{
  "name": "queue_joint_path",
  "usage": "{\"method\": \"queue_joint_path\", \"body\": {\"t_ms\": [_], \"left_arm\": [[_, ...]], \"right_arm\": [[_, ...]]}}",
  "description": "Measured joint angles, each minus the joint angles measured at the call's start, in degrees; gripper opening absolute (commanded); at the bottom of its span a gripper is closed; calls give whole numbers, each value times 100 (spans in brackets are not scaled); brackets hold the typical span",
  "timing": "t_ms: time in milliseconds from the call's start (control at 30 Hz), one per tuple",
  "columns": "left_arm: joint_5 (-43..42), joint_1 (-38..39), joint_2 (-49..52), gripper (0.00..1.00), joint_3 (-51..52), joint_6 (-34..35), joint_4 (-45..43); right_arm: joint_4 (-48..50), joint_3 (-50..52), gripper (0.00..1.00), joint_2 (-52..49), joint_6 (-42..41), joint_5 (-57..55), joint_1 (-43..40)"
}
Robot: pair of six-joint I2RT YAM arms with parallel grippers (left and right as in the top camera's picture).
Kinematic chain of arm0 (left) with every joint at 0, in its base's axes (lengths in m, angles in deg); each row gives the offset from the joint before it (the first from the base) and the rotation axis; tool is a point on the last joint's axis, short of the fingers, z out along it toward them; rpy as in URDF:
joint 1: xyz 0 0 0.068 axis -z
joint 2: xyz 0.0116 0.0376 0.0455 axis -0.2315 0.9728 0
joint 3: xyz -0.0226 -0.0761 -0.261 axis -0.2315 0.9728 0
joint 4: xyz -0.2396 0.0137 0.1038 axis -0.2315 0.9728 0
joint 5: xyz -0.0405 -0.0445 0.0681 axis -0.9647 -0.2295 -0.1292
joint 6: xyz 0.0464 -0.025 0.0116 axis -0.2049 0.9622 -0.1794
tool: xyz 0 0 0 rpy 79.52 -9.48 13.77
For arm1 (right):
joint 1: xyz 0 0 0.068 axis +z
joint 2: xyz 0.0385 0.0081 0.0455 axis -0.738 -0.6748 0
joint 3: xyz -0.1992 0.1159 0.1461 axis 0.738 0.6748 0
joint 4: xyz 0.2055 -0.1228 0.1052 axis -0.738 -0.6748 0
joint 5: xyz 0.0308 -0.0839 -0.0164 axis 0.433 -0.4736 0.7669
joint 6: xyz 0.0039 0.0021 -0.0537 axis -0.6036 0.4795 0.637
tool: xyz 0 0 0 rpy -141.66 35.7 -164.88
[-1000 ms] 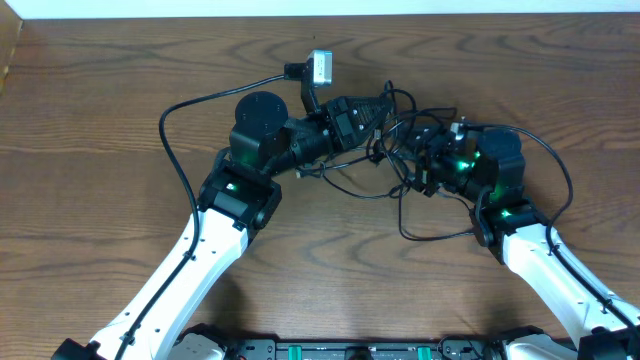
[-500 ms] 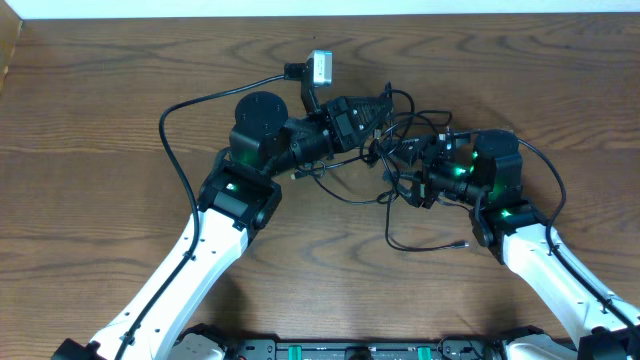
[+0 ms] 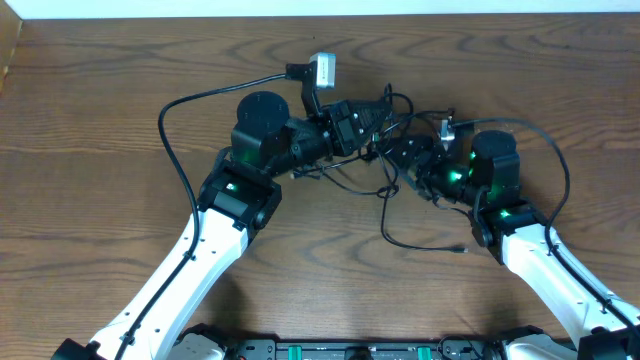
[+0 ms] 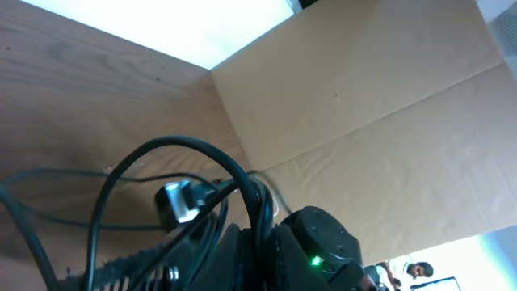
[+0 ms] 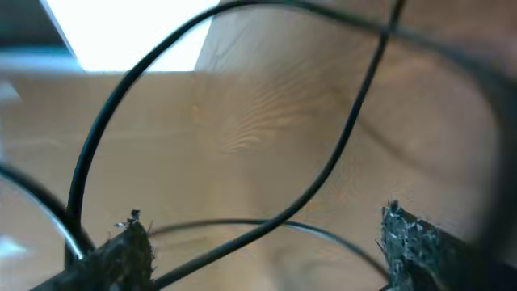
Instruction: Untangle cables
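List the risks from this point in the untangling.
1. A black cable crosses between the fingers of the open right gripper; moving away could snag it.
2. Cable loops drape over the shut left gripper; pulling may tighten the tangle.
3. The loose plug end could catch when dragged.

The cables [image 3: 392, 170] are sitting too tangled to tell apart, and are covering the tips of the left gripper [image 3: 380, 128].
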Motion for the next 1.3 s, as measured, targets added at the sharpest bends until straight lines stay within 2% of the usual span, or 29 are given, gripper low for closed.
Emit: {"method": "queue_joint_path", "body": {"t_ms": [133,200,367,533,700,967,1300], "left_arm": [[-2,0,0,8,0,-50,70],[0,0,0,8,0,-68,76],[0,0,0,8,0,-81,76],[0,-17,0,8,0,540,70],[-2,-107,0,8,0,1338,61],[0,-146,0,8,0,2240,61],[0,-146,0,8,0,2664,61]], "right_arm": [[-101,0,99,0,1956,-188,0],[-151,0,99,0,2618,-345,0],[-227,0,99,0,3851,-833,-46],[-894,0,98,0,4861,-1001,-96],[-1414,2,99,0,5615,-723,-101],[-1167,2,98,0,6457,468,-101],[-1213,2,97,0,7038,1241,63]]}}
